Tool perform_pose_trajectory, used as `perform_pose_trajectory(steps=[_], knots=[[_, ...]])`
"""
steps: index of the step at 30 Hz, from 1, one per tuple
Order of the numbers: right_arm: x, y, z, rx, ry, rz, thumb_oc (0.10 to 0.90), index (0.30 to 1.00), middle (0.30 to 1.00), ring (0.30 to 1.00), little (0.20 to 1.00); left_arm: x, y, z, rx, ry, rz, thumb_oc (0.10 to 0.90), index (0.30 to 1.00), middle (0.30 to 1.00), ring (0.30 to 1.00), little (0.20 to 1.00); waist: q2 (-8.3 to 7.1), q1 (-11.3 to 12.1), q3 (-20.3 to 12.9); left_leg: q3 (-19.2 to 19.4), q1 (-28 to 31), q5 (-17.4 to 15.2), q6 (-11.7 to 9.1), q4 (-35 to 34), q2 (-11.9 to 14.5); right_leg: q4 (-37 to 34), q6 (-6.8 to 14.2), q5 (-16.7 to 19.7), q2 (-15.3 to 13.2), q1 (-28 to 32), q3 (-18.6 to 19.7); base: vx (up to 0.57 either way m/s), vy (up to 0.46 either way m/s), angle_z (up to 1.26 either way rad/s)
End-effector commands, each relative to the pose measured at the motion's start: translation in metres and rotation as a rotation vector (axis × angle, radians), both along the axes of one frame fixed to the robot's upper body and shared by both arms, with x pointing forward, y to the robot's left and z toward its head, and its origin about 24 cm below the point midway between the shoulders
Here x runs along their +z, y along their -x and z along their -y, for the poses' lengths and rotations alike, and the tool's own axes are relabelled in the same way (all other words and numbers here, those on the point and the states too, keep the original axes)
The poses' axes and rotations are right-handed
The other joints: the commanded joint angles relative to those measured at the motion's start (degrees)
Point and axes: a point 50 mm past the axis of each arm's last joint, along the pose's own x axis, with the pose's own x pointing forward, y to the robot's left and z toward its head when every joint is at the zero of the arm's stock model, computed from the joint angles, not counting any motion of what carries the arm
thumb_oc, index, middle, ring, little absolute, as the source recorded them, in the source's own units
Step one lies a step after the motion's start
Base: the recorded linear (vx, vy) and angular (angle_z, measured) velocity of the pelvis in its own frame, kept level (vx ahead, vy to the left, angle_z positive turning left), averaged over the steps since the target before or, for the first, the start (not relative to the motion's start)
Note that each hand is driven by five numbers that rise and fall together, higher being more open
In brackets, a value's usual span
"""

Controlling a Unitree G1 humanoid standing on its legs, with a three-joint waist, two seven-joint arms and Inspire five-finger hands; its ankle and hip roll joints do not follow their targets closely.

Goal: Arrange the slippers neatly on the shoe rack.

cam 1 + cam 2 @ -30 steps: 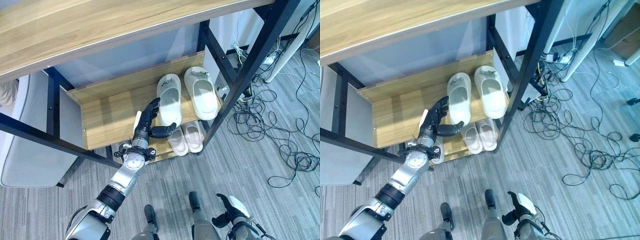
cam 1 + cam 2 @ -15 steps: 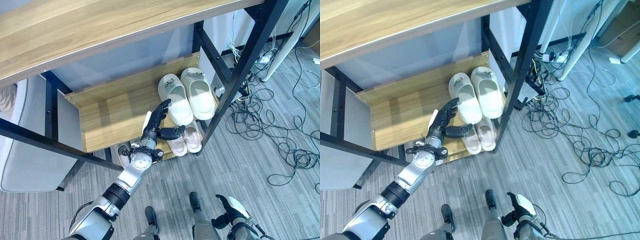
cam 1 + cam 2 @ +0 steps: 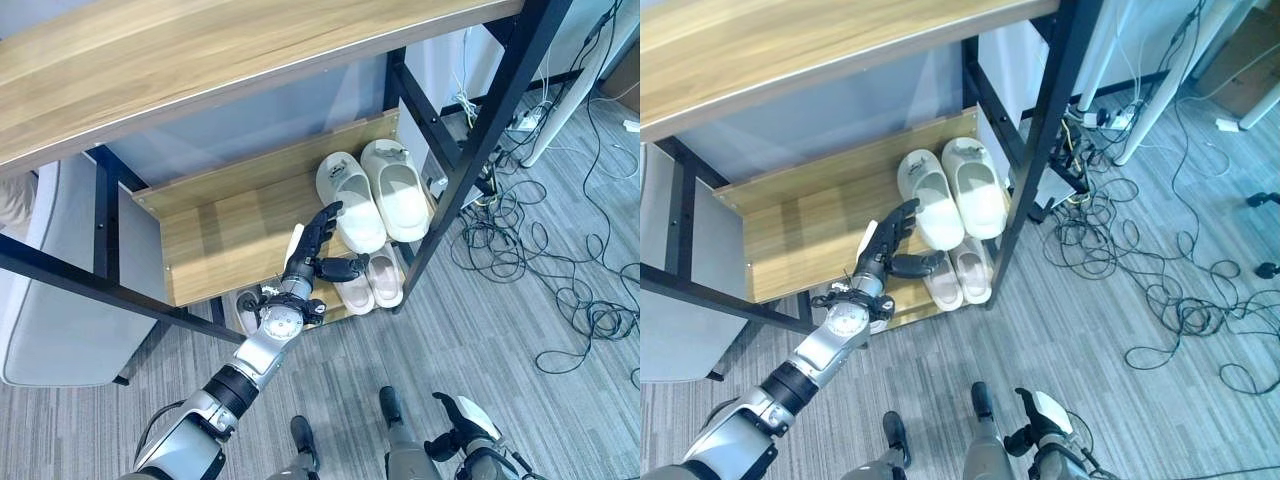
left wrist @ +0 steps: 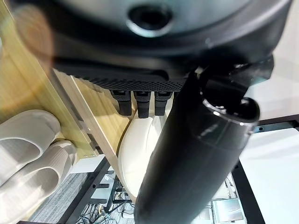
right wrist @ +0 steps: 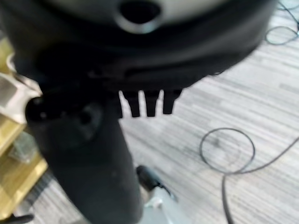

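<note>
Rack middle shelf: left half open, right end taken.
White slippers fill the right end of the middle shelf; bare wood to their left leaves room to pass. Left robot hand, fingers straight, sits at the shelf's front edge just beside the nearer slipper. Black post blocks the right side, top board overhangs. Lower shelf holds small slippers. Cables litter the floor right.

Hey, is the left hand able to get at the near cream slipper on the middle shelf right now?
Probably yes. The left hand is open, fingers straight, right beside the left cream slipper on the middle shelf, with nothing between them. The frame post stands off to the right, out of its way.
</note>
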Motion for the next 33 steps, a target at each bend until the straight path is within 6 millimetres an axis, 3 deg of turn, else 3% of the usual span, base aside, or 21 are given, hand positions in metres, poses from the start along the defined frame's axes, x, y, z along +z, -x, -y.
perform_pose_trajectory(steps=[1, 10, 16, 21, 22, 24, 28, 33], knots=[[-0.003, 0.014, 0.004, -0.012, 0.007, -0.007, 0.8, 0.9, 0.9, 0.9, 0.9, 0.055, -0.015, 0.023, -0.095, 0.032, 0.218, 0.8, 0.9, 0.9, 0.9, 0.9, -0.25, -0.2, -2.6, -2.6, -0.9, -3.6, -0.7, 0.2, -1.6, 0.3, 0.3, -8.1, 1.7, 1.1, -6.0, 0.0, -0.034, 0.04], [-0.007, 0.014, -0.004, -0.023, -0.026, -0.026, 0.8, 0.9, 0.9, 0.9, 0.9, 0.058, -0.005, -0.004, -0.1, 0.015, 0.264, 0.8, 0.9, 0.9, 0.9, 0.9, -1.84, 1.6, -3.8, -4.2, 0.3, -3.5, -0.9, 0.2, -1.4, 0.3, 0.4, -8.5, 1.7, 3.6, -8.0, 0.0, -0.024, 0.11], [-0.013, 0.02, -0.008, -0.057, -0.052, -0.062, 0.8, 0.9, 0.9, 0.9, 0.9, 0.049, 0.015, -0.031, -0.113, -0.005, 0.272, 0.8, 0.9, 0.9, 0.9, 0.9, -3.48, 3.8, -5.1, -5.9, 1.5, -3.6, -1.0, 0.2, -1.6, 0.3, 0.4, -8.6, 1.5, 6.0, -10.1, 0.0, -0.004, 0.14], [-0.018, 0.025, -0.012, -0.078, -0.071, -0.093, 0.8, 0.9, 0.9, 0.9, 0.9, 0.022, 0.036, -0.052, -0.104, -0.02, 0.185, 0.8, 0.9, 0.9, 0.9, 0.9, -4.36, 5.4, -5.6, -6.9, 2.2, -3.6, -1.0, 0.2, -2.0, 0.3, 0.4, -8.7, 1.3, 7.4, -11.6, -0.01, 0.014, 0.19], [-0.019, 0.028, -0.012, -0.089, -0.074, -0.106, 0.8, 0.9, 0.9, 0.9, 0.9, 0.003, 0.048, -0.062, -0.093, -0.014, 0.108, 0.8, 0.9, 0.9, 0.9, 0.9, -4.72, 6.4, -5.8, -7.6, 2.5, -3.6, -1.0, 0.2, -2.1, 0.3, 0.4, -8.8, 1.1, 8.1, -12.4, -0.02, 0.024, 0.21], [-0.021, 0.029, -0.012, -0.093, -0.075, -0.116, 0.8, 0.9, 0.9, 0.9, 0.9, -0.006, 0.056, -0.066, -0.094, -0.021, 0.072, 0.8, 0.9, 0.9, 0.9, 0.9, -4.95, 6.8, -6.0, -8.0, 2.6, -3.6, -0.9, 0.2, -2.2, 0.3, 0.4, -8.8, 1.0, 8.6, -12.8, -0.01, 0.019, 0.21], [-0.025, 0.037, -0.011, -0.124, -0.085, -0.153, 0.8, 0.9, 0.9, 0.9, 0.9, -0.054, 0.09, -0.093, -0.06, -0.089, -0.126, 0.8, 0.9, 0.9, 0.9, 0.9, -5.99, 8.7, -6.6, -9.6, 3.5, -3.7, -0.8, 0.2, -2.7, 0.3, 0.5, -9.2, 0.6, 10.9, -15.2, 0.0, 0.044, 0.28], [-0.029, 0.046, -0.008, -0.174, -0.095, -0.189, 0.8, 0.9, 0.9, 0.9, 0.9, -0.095, 0.117, -0.115, 0.012, -0.142, -0.321, 0.8, 0.9, 0.9, 0.9, 0.9, -7.25, 10.2, -7.0, -11.4, 4.2, -3.7, -0.7, 0.2, -2.9, 0.3, 0.5, -9.7, 0.4, 12.8, -17.5, 0.01, 0.037, 0.26]])
